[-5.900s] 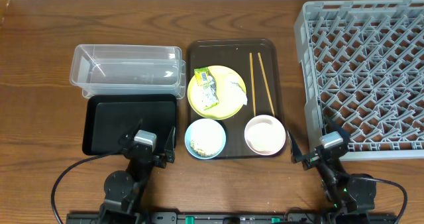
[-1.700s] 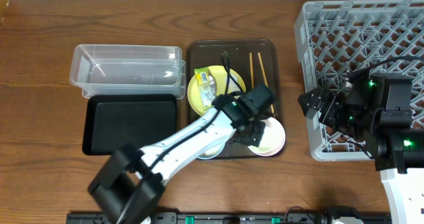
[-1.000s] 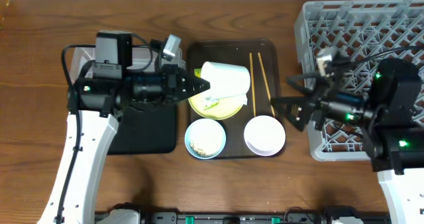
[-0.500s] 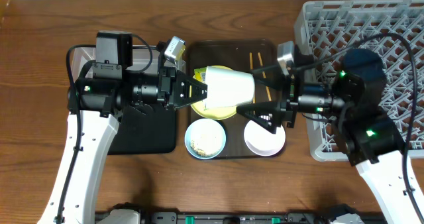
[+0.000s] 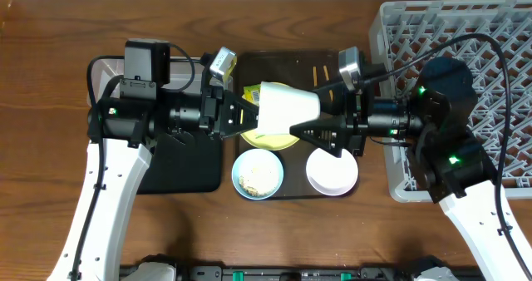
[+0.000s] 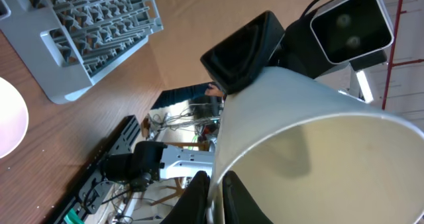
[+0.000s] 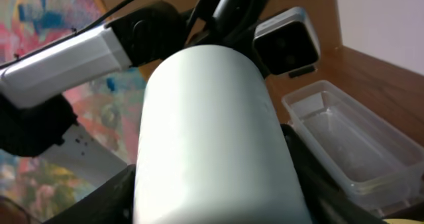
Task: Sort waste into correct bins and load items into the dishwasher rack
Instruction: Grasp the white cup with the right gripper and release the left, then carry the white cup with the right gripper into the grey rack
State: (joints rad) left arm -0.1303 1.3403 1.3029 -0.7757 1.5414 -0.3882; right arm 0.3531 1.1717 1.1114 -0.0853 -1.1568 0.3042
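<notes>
A white cup (image 5: 287,108) hangs on its side over the yellow plate (image 5: 268,140). My left gripper (image 5: 253,113) pinches its rim (image 6: 213,194), one finger inside and one outside. From the right, my right gripper (image 5: 320,121) has its fingers against both sides of the cup's body (image 7: 212,138). The snack wrapper (image 5: 249,92) shows at the plate's back edge. The light blue bowl (image 5: 258,173) holds rice bits. Beside it sits the white-pinkish bowl (image 5: 331,171). The chopsticks (image 5: 320,71) are partly hidden. The grey dishwasher rack (image 5: 465,65) stands at the right.
The plate and bowls rest on a dark brown serving tray (image 5: 283,61). The black tray (image 5: 179,165) lies left of it, partly under my left arm. The clear tub (image 7: 338,138) stands behind that, mostly hidden in the overhead view. Cables trail over the rack.
My right gripper has closed in from wide open onto the cup's body and moved well to the left and up. The left gripper keeps its pinch on the rim. The cup has hardly shifted.
</notes>
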